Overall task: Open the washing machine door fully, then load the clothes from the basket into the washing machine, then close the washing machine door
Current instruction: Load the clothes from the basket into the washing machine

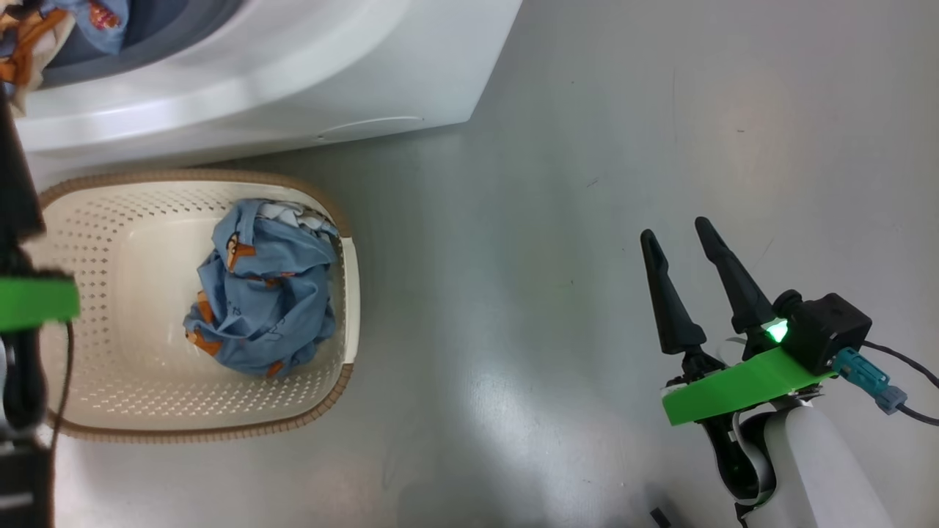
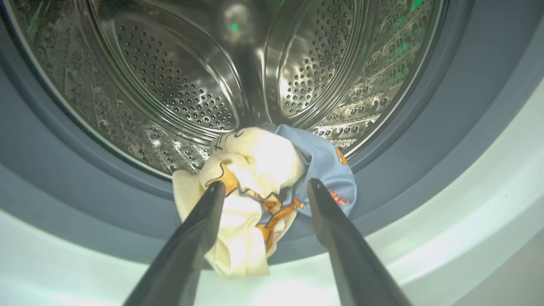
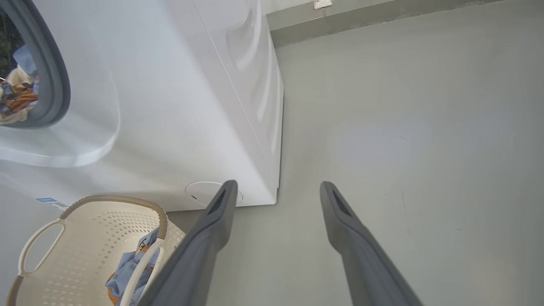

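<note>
The left gripper [image 2: 265, 183] points into the open mouth of the big white boxy front-loading washing machine [image 1: 293, 66], its two long dark fingers spread wide with nothing pinched between them; just beyond the fingertips a crumpled cream and light blue garment with orange-brown prints [image 2: 255, 170] lies draped over the lower lip of the grey-blue rubber ring [image 2: 425, 148], partly in the perforated steel drum [image 2: 178, 85] and partly hanging out over the white front (whether either finger touches the cloth I cannot tell). In the head view this garment shows at the top left corner, in the machine's opening; close against the machine's front stands the small cream-white perforated plastic basket with a brown woven-look rim [image 1: 351, 293], on the grey floor [image 1: 587, 147]; a bundle of light blue printed fabric [image 1: 264, 301] sits bunched inside it, toward its right side. The right gripper [image 1: 676, 229] hangs well apart from the basket, to its right over bare floor, fingers wide and empty; in its own wrist view they frame the lower front corner of the machine, with the basket at the lower left.
</note>
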Robot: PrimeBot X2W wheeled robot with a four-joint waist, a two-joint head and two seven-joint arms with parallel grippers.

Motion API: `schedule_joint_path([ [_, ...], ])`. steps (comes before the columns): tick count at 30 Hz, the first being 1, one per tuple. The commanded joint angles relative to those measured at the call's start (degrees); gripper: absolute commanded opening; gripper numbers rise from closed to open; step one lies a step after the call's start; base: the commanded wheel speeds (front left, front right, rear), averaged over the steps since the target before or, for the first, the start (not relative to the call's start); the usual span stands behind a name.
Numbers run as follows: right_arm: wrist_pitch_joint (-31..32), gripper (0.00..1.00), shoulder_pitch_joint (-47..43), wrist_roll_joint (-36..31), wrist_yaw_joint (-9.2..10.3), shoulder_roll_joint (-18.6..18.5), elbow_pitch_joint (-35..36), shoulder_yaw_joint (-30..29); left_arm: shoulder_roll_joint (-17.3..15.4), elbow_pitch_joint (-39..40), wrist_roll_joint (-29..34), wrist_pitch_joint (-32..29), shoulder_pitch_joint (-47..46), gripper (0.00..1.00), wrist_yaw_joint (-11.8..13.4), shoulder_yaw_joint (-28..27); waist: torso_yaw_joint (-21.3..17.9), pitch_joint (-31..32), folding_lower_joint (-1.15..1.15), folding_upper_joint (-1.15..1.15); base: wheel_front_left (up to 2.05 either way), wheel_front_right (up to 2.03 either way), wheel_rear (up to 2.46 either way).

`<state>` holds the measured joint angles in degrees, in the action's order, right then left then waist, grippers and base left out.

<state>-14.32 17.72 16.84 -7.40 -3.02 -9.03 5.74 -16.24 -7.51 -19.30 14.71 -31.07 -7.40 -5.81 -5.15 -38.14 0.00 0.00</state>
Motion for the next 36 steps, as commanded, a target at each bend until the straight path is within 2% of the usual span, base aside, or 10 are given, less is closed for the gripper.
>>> schedule_joint_path([
  [1, -0.68, 1.0, -0.87, -0.12, -0.09, 0.14, 1.24, 1.66, -1.41, 2.42, 0.02, 0.29, 3.63, 1.0, -0.09, -3.01, 0.07, 0.21, 0.0, 0.0, 0.0, 0.0, 0.0],
  [13, -0.68, 1.0, -1.03, -0.33, -0.09, 0.14, 0.57, 1.9, 4.61, 5.0, 1.53, 0.29, 14.62, 1.0, -0.09, -7.76, 0.58, 1.06, 0.0, 0.0, 0.0, 0.0, 0.0],
  [36, -0.68, 1.0, -0.78, 0.13, -0.09, 0.14, 0.3, 1.97, 7.58, 5.12, 2.13, 0.29, 26.04, 1.0, -0.09, -7.68, 0.29, 1.54, 0.0, 0.0, 0.0, 0.0, 0.0],
])
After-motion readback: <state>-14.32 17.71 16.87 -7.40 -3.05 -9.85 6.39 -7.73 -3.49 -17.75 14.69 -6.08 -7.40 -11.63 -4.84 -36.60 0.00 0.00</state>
